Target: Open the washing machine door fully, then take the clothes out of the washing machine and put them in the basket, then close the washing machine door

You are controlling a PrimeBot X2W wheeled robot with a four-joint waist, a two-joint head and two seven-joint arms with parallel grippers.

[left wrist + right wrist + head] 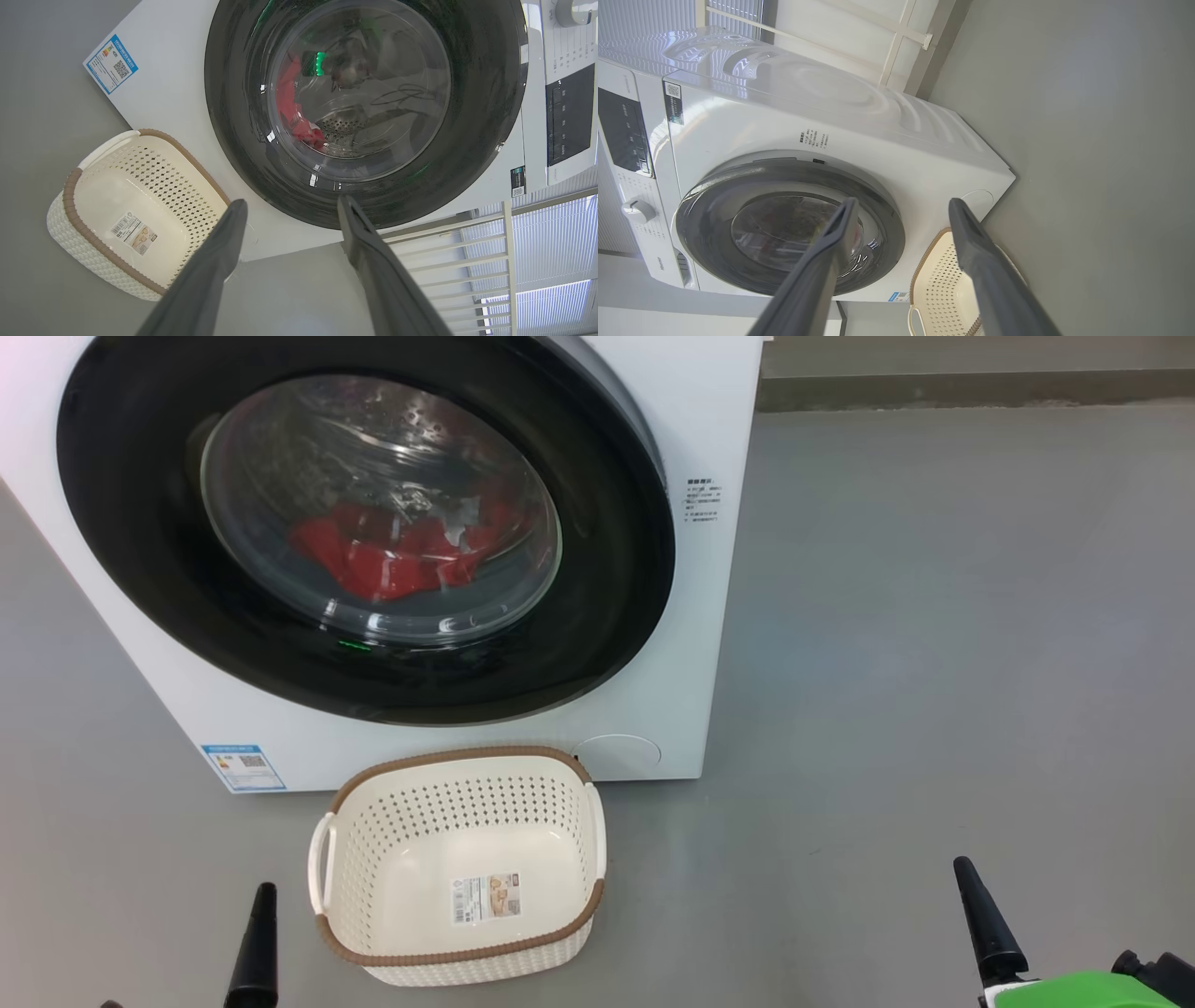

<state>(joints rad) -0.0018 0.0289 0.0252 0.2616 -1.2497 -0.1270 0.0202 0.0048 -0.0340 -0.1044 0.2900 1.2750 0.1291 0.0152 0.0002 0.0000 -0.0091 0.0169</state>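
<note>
In the head view, the washing machine [695,420] occupied the upper left of the frame, and the washing machine door [140,523] appeared shut flush against the white front. The clothes [392,560] lay inside the drum, visible as red fabric through the centre of the glass. The basket [467,761] stood empty on the grey floor [934,663] at lower centre, just in front of the machine and below the door. In the left wrist view, the left tool [293,201] stood wide with nothing between its fingers, its tips aimed at the black door rim from a position clear of it; the basket lay at lower left and the clothes showed left of centre in the glass. In the right wrist view, the right tool [902,200] was likewise wide and empty, with the door behind its near finger at lower left and the basket at the bottom edge. The step in hand was judged to be the first: opening the door, not yet begun. The next move called for one tool to reach the door's free edge and pull it through its full swing; the position of the catch could not be determined.
</note>
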